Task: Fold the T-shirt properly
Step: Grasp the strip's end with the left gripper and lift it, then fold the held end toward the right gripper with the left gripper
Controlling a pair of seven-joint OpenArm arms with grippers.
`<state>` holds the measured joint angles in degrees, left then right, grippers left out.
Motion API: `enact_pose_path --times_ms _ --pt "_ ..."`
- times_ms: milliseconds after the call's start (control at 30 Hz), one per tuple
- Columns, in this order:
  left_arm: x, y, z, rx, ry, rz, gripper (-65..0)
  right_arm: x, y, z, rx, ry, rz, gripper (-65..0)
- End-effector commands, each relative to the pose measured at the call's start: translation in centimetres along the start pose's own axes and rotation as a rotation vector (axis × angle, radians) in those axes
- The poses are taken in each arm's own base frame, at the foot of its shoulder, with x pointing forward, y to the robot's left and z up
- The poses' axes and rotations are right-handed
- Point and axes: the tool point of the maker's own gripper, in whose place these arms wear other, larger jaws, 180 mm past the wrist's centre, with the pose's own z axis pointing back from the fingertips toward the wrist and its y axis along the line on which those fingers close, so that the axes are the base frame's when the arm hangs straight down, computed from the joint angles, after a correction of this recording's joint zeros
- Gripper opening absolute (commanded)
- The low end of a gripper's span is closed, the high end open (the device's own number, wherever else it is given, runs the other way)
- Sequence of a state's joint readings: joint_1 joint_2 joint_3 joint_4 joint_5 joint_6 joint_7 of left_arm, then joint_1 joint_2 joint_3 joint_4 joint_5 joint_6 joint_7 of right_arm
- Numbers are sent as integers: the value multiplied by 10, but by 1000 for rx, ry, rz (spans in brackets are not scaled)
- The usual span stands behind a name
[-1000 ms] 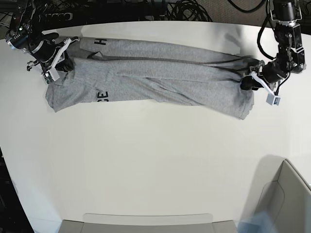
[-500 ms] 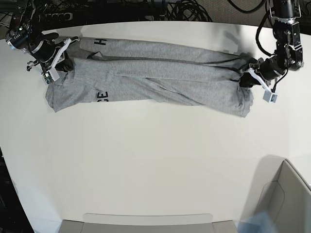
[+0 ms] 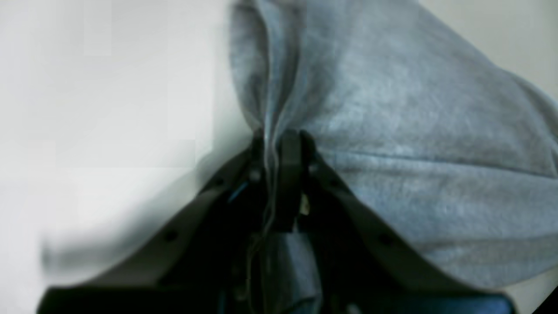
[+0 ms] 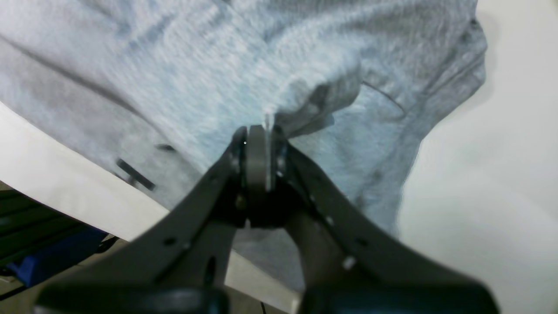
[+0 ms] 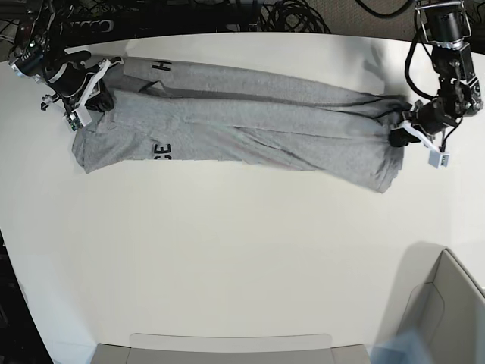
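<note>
The heather-grey T-shirt (image 5: 242,121) lies stretched in a long band across the far part of the white table, with black letters showing near its left end. My left gripper (image 5: 399,129) is shut on the cloth at the band's right end; the left wrist view shows the black jaws (image 3: 274,148) pinching a bunched fold of the T-shirt (image 3: 414,144). My right gripper (image 5: 97,95) is shut on the cloth at the left end; in the right wrist view its jaws (image 4: 259,139) clamp a grey fold of the T-shirt (image 4: 196,74).
The white table (image 5: 227,250) spreads wide in front of the shirt. A grey bin corner (image 5: 443,303) stands at the front right, and a grey tray edge (image 5: 227,349) at the front. Dark cables (image 5: 227,15) lie beyond the far table edge.
My left gripper has closed on the cloth at the shirt's right end. The right gripper has stayed in place.
</note>
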<state>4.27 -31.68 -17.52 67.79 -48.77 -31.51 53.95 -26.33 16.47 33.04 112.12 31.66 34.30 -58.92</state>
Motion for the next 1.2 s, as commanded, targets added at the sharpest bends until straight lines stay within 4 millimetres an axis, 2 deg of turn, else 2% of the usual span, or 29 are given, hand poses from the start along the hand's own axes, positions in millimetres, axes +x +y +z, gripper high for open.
enact_pose_path --times_ms 0,100,200,267,433,700,833,1167 --pt "8 10 8 36 -6 -14 -650 10 -2 5 -1 -34 32 -650" --pt "20 10 15 44 -36 -34 -650 9 -2 5 0 -32 30 -650" --pt "37 1 24 40 -72 -95 -650 9 0 4 1 -33 28 -650" --pt "47 -10 29 30 -99 -136 -650 9 0 4 2 -34 26 -650" --pt "48 -41 44 11 -82 -262 -650 9 1 4 5 -33 27 -650" --pt "22 -101 49 -73 -77 -330 -650 9 3 3 10 -34 26 -650" --pt "20 -129 53 -116 -98 -364 -650 9 3 3 10 -34 26 -650" --pt "1 -178 61 -204 -128 -392 -650 10 8 0 20 -45 6 -650"
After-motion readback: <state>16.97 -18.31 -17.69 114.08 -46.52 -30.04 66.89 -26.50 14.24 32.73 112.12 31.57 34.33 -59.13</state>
